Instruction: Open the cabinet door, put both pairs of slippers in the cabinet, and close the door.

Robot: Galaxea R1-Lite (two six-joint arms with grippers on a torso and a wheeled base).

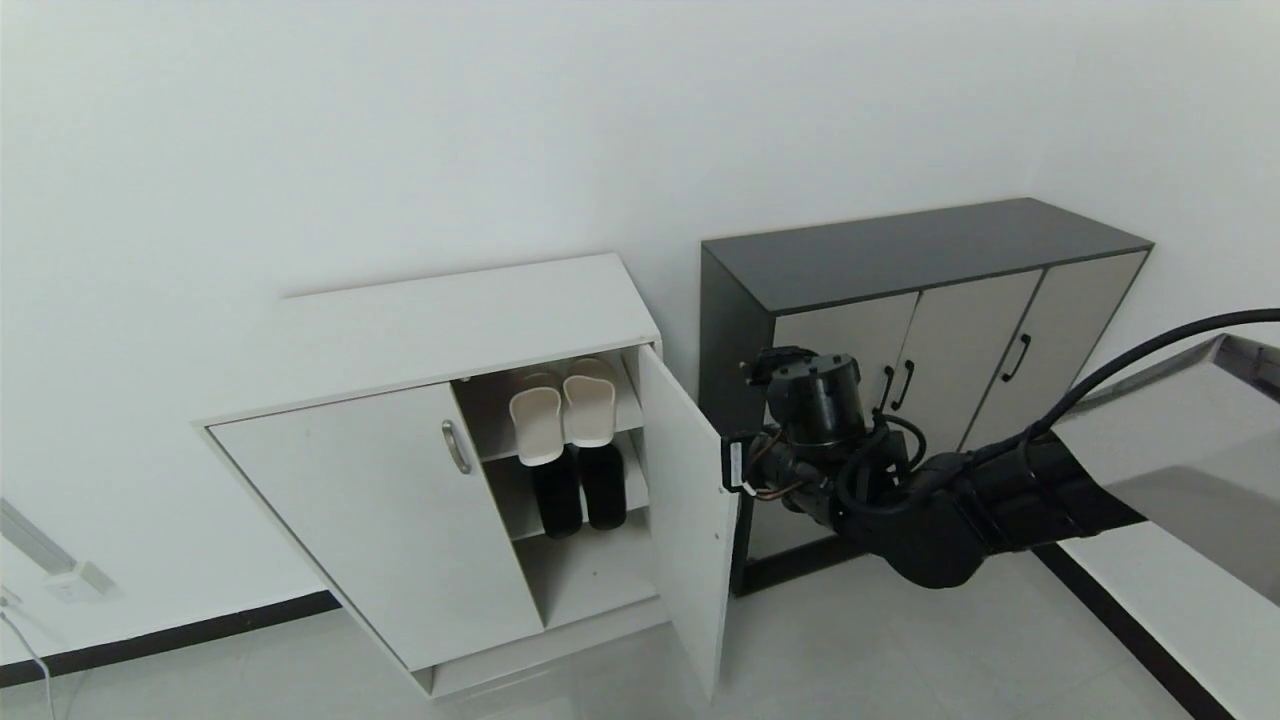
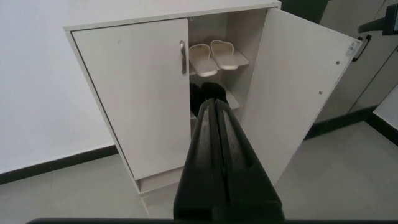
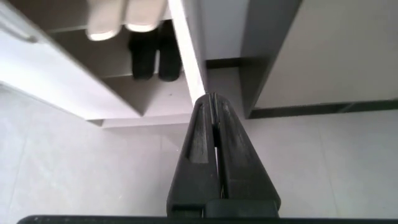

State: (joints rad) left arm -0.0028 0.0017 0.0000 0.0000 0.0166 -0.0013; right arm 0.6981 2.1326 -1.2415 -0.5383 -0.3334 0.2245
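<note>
Right wrist view: we see the right tool (image 3: 213, 98) narrow and empty just beside the open door (image 3: 186, 43); the left tool (image 2: 214, 102) is narrow and empty too. Farther in, the cabinet (image 1: 450, 320) holds cream slippers (image 1: 563, 410) on its upper shelf (image 1: 630, 405), black slippers (image 1: 582, 490) below.

Slippers (image 1: 562, 415) inside open white cabinet (image 1: 450, 320)

We have a plain white wall (image 1: 400, 120) across the back, evenly lit. Against it, on the right, we see a dark grey cabinet (image 1: 900, 250) with three pale doors (image 1: 975, 340), all closed, and black handles (image 1: 1015, 357). Below us is a light grey floor (image 1: 850, 650), with a black skirting board (image 1: 170, 640) along the wall. Low on the left, a white socket box (image 1: 80, 582) sits under a cable strip (image 1: 30, 535).
</note>
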